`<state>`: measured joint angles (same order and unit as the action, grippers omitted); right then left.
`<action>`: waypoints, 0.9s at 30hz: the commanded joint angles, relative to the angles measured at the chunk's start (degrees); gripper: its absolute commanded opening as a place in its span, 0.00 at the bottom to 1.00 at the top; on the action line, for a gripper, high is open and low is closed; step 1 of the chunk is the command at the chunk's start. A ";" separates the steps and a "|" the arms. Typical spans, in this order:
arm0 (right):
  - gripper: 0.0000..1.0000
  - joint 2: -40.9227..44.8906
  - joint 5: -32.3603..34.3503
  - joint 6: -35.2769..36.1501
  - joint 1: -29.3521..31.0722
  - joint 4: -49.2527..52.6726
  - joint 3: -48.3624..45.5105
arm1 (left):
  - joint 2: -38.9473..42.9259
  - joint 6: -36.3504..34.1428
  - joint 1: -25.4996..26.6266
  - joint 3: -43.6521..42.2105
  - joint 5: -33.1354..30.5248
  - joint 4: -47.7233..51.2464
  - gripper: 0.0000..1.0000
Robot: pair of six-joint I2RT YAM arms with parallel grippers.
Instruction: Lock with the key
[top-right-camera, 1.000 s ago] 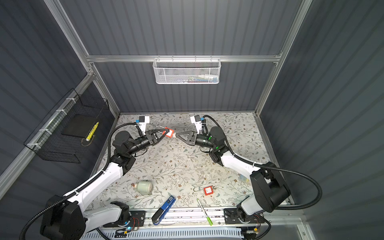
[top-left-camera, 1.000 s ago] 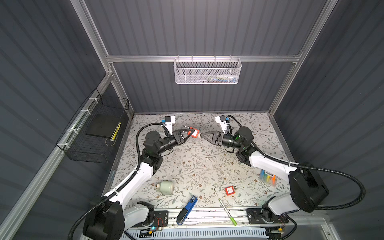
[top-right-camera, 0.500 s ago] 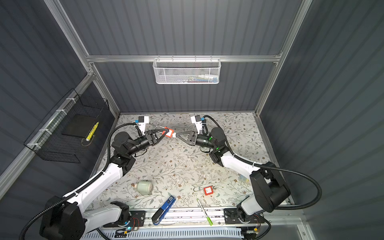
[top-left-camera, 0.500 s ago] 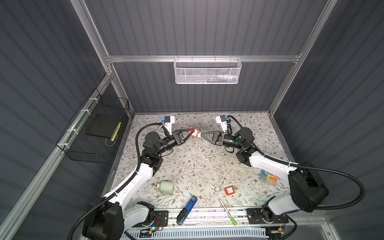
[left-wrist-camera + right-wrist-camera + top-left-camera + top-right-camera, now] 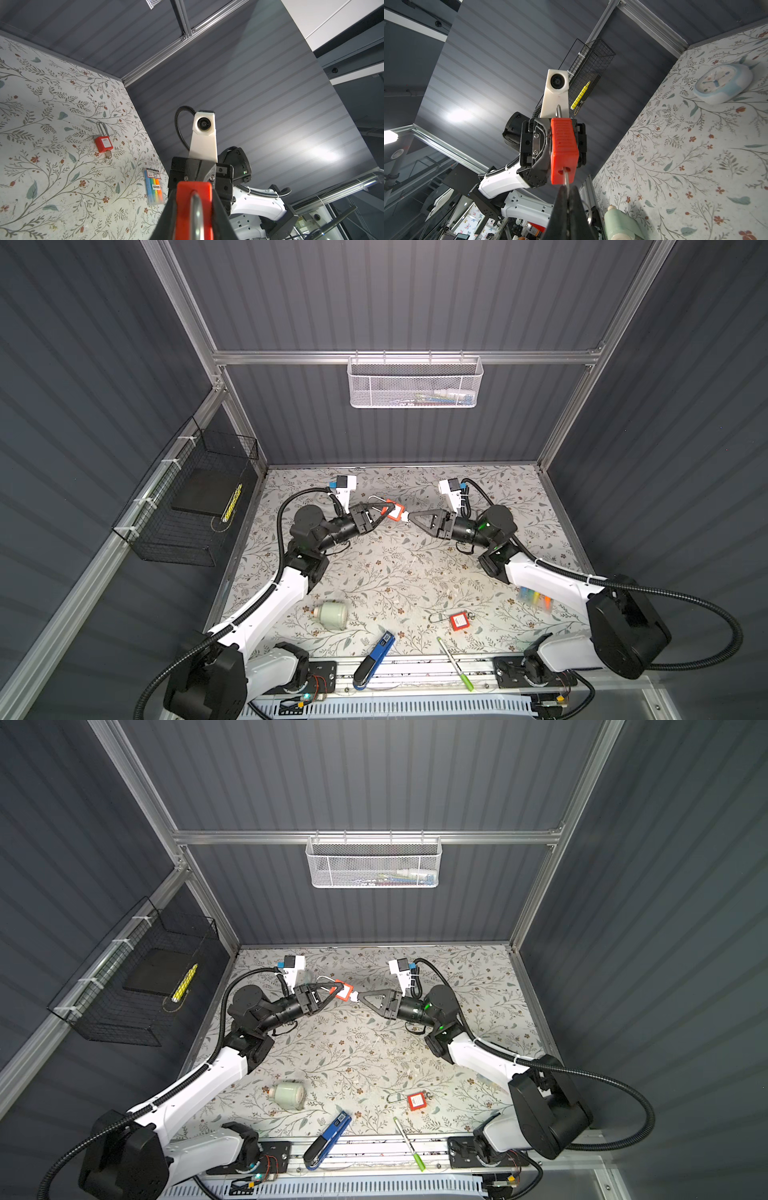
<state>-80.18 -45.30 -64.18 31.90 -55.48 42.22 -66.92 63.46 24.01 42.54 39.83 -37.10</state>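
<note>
A red padlock [image 5: 390, 508] [image 5: 341, 989] hangs in the air over the back middle of the table, and my left gripper [image 5: 383, 513] [image 5: 194, 220] is shut on its body. Its silver shackle [image 5: 196, 212] points back toward the left wrist. The key [image 5: 566, 178] [image 5: 403, 516] sticks out of the padlock's [image 5: 563, 149] bottom face. My right gripper [image 5: 410, 516] [image 5: 568, 194] comes in from the right and is shut on the key's head, with the key ring dangling beside its fingers. Whether the shackle is pushed in I cannot tell.
A second red padlock [image 5: 458, 621] [image 5: 104, 143] with a key lies at the front right. Along the front lie a pale green jar [image 5: 330, 614], a blue stapler [image 5: 374, 659] and a green pen [image 5: 455, 664]. A highlighter pack [image 5: 534, 599] lies under the right arm, and a white clock [image 5: 722, 86] sits near the back left.
The right gripper's jaws have closed the last bit onto the key. Both arms and the padlock have moved a little to the right and toward the front.
</note>
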 commanded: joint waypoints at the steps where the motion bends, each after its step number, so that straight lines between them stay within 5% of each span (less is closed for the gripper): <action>1: 0.00 1.75 -0.84 -0.07 -1.47 -1.48 -1.80 | 0.38 -1.14 -1.51 0.78 -3.46 -1.88 0.00; 21: 0.00 5.85 -1.16 -0.86 -6.27 0.25 -8.74 | -1.51 -5.08 -1.58 3.22 -5.90 1.89 0.00; 27: 0.00 8.43 0.65 3.45 -8.08 10.95 -8.11 | -4.08 -17.88 -1.60 7.29 -9.19 24.78 0.00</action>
<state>-73.56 -45.41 -63.61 24.23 -50.17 33.69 -69.89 53.89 22.55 47.07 32.73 -24.86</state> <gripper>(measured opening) 0.045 0.218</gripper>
